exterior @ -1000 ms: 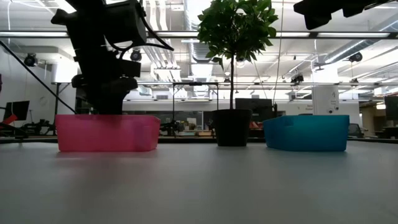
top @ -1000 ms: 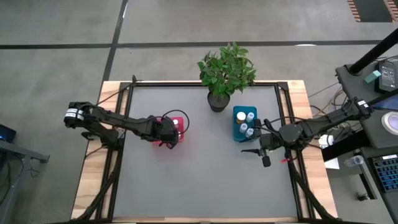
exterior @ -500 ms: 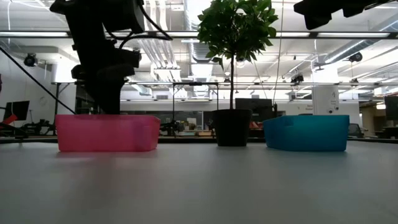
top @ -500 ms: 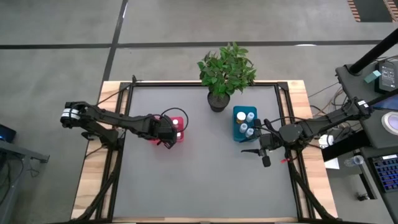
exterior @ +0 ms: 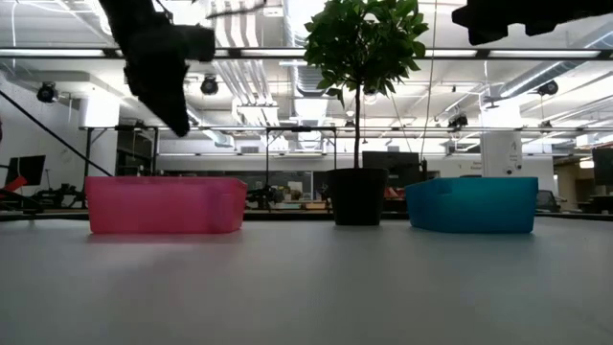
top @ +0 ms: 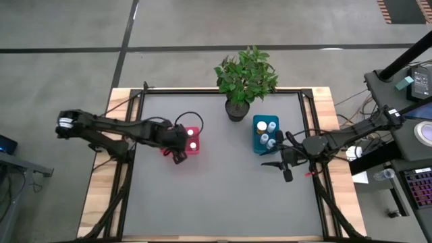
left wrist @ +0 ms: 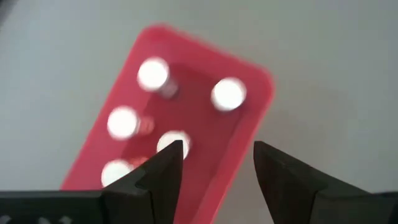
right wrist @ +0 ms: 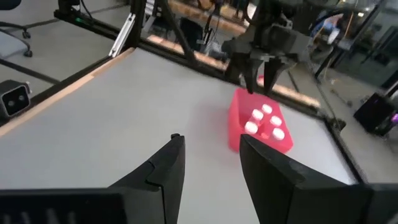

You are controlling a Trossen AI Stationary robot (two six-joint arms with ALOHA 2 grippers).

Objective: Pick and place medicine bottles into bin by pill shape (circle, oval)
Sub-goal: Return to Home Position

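Several white-capped medicine bottles [left wrist: 153, 73] stand upright inside the red bin [left wrist: 249, 134], which rests on the grey table. My left gripper [left wrist: 217, 152] hovers open above the bin's near end, pointing steeply down, with nothing between its fingers. In the high view it [top: 181, 156] sits over the middle of the red bin's near edge. The teal bin [top: 256, 143] holds more bottles [top: 271, 125]. My right gripper [right wrist: 211, 140] waits open in the air near the teal bin's near right side [top: 280, 169], pointing roughly level across the table.
A potted green plant [top: 244, 77] in a dark pot [exterior: 357, 196] stands at the far middle between the red bin [exterior: 163, 204] and the teal bin [exterior: 471, 204]. A wide stretch of grey table [top: 216, 196] lies on the near side.
My left gripper has risen out of the red bin until it is well clear above it. It has drawn back a little toward the table's left and near edges and has rolled. The bottles stay standing in the bin.
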